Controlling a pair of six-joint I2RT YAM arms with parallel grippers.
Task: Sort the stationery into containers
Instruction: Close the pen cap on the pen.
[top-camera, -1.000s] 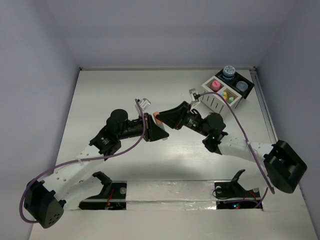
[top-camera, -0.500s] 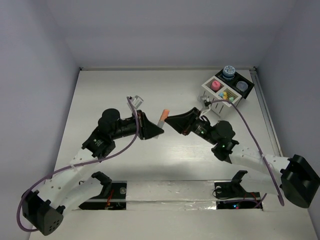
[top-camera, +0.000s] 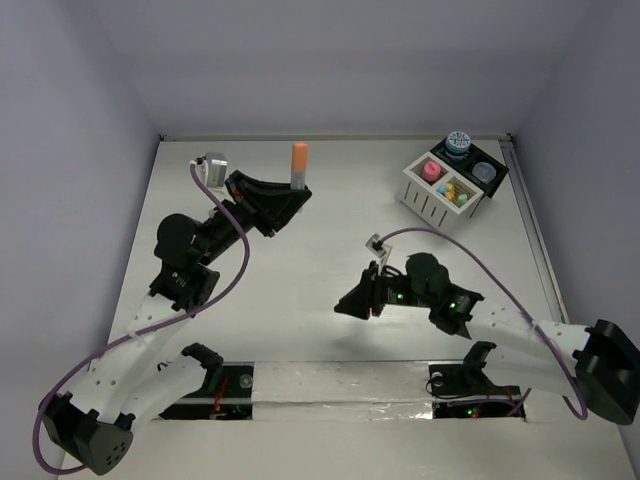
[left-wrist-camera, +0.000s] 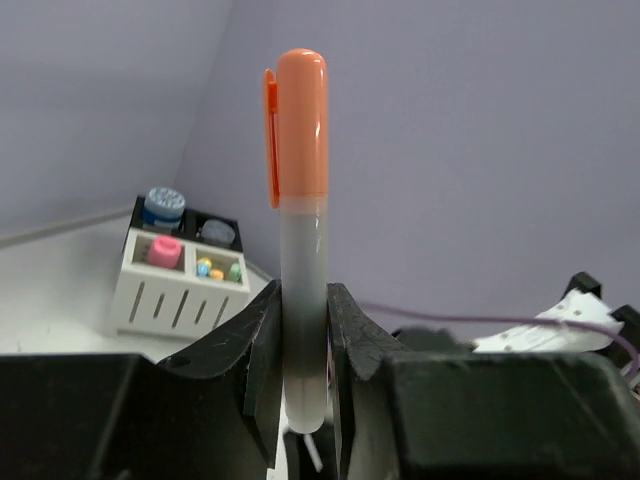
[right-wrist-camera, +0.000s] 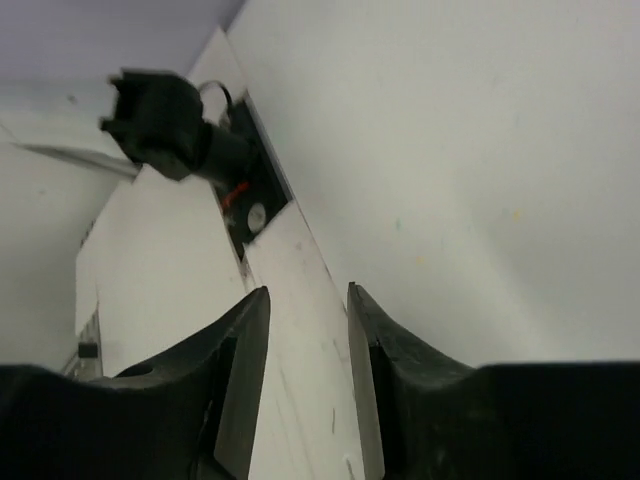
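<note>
Your left fingers (left-wrist-camera: 303, 345) stay clamped on the orange-capped marker (left-wrist-camera: 301, 150), carried from centre to upper left; your right fingers (right-wrist-camera: 300, 370), apart and empty, dropped to lower centre.

The marker (left-wrist-camera: 301, 200) in the left gripper (left-wrist-camera: 303, 335) has a glossy plastic cap and frosted barrel (both smooth); the fingers (left-wrist-camera: 258, 350) flanking it are matt black plastic.

Pretty sure I'm in a robotics lab test cell: bare white table (top-camera: 330, 200), plain pale walls (top-camera: 330, 60) boxing it in, purple cables (top-camera: 243, 258) trailing about.
</note>
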